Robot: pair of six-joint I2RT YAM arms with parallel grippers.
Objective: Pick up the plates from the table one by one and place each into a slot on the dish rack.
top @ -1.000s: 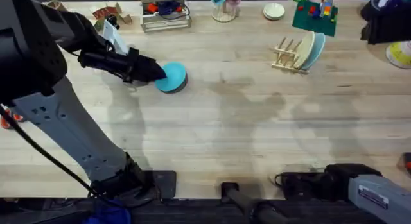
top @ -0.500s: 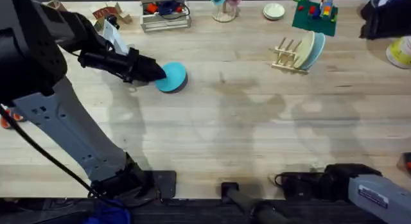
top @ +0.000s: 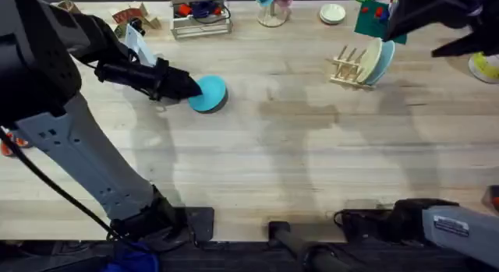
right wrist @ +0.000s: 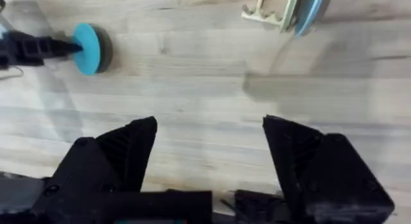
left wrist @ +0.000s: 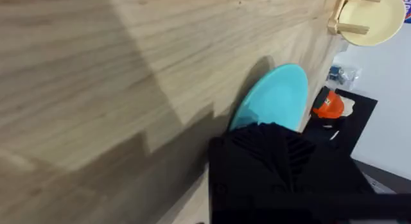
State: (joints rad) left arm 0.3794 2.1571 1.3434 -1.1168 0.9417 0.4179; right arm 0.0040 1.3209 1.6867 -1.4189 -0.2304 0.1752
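A bright turquoise plate (top: 210, 93) is on the left part of the table (top: 257, 163), one edge raised. My left gripper (top: 189, 87) is shut on its left rim; in the left wrist view the plate (left wrist: 273, 95) runs out from under the black finger. The dish rack (top: 348, 67) stands at the far right with a cream plate (top: 371, 57) and a pale blue plate (top: 384, 63) upright in its slots. My right gripper (right wrist: 210, 131) hovers high and open, with nothing between its fingers. Below it lie the rack (right wrist: 264, 13) and the turquoise plate (right wrist: 86, 48).
Along the far edge stand a wire basket (top: 201, 21) of coloured items, a glass (top: 272, 13), a small white dish (top: 333, 14) and a green baseplate (top: 380, 22) with bricks. The right arm (top: 437, 11) looms dark over the far right corner.
The right arm has swung left over the far right corner and now reaches above the green baseplate. The left gripper and the turquoise plate have stayed put.
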